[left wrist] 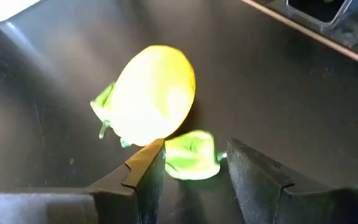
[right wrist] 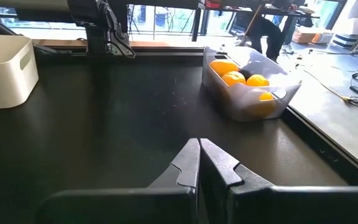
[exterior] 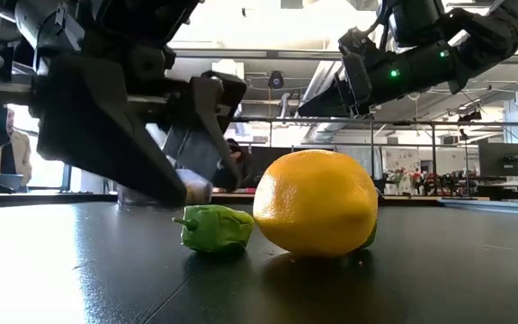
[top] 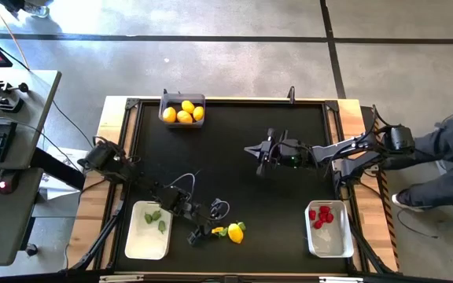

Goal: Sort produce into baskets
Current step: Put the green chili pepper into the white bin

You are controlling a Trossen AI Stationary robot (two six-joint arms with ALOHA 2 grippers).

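Observation:
A yellow lemon (top: 235, 233) and a small green piece (top: 220, 230) lie side by side on the black table near its front edge. My left gripper (left wrist: 196, 148) is open and slants down, with the green piece (left wrist: 192, 154) between its fingertips and the lemon (left wrist: 155, 93) just beyond. A second green piece (left wrist: 104, 102) peeks out from behind the lemon. My right gripper (top: 252, 148) is shut, holds nothing, and hangs above the table's middle. In the low view the green piece (exterior: 214, 228) rests against the lemon (exterior: 317, 202). My left gripper comes at the green piece slanting down from the table's left side, with one finger on either side of it. One finger (left wrist: 148, 165) stands close against the piece and near the lemon. Whether it touches either, I cannot tell.
A white basket (top: 132, 236) holding green pieces stands at the near left. A white basket (top: 333, 244) with red pieces stands at the near right. A basket (top: 165, 99) of lemons stands at the far edge. A person's legs show beyond the table's right side.

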